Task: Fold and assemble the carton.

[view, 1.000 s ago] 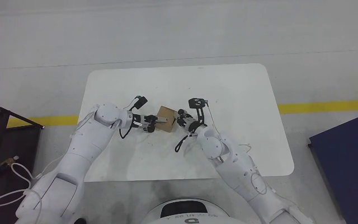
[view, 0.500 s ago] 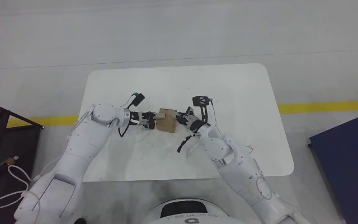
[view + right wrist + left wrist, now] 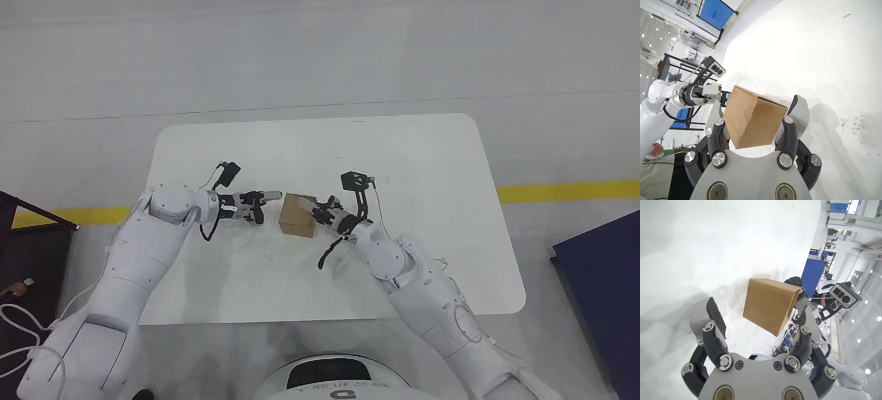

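The brown carton [image 3: 298,214] is closed into a box near the middle of the white table [image 3: 420,170]. My right gripper [image 3: 321,213] is shut on it, a finger pressed to each of two opposite sides, as the right wrist view shows around the carton [image 3: 753,121] with the right gripper [image 3: 757,103]. The carton looks tipped, with one edge off the tabletop. My left gripper [image 3: 264,203] stands open just left of the carton, a small gap between them. In the left wrist view the carton [image 3: 768,306] sits ahead of the spread left gripper [image 3: 759,305].
The table has wide bare room behind and to the right of the carton. A black frame [image 3: 25,215] stands on the floor off the table's left edge. A dark blue panel [image 3: 600,280] is on the floor at far right.
My left gripper has let go of the carton's left side and drawn back to the left, fingers apart. The right gripper has kept hold of the carton, barely shifting.
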Robot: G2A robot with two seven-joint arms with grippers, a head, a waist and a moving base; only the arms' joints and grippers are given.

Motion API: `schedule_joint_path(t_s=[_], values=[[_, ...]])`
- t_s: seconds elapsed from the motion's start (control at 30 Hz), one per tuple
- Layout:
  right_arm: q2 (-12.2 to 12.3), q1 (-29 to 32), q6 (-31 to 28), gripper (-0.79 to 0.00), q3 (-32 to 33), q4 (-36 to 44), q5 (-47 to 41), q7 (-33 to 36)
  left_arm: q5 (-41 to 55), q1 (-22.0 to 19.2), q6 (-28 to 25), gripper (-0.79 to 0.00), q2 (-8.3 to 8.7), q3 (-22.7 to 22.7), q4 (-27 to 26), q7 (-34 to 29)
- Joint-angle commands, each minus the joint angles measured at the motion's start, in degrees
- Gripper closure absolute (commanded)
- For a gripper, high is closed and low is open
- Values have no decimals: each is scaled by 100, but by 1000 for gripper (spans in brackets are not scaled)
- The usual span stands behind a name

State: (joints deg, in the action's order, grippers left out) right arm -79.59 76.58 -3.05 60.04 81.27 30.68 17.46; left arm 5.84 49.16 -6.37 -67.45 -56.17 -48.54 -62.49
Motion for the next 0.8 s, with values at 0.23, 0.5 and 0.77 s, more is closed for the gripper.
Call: schedule_joint_path(t_s=[0.23, 0.5, 0.77], values=[[30, 92, -195, -616, 125, 119, -251, 74, 1159, 89, -202, -785, -149, 39, 73, -518], [90, 291, -394, -603, 361, 291, -612, 252, 1377, -115, -371, -785, -319, 284, 313, -482], [177, 555, -538, -597, 674, 550, -710, 270, 1421, -292, -466, -785, -492, 553, 589, -419]])
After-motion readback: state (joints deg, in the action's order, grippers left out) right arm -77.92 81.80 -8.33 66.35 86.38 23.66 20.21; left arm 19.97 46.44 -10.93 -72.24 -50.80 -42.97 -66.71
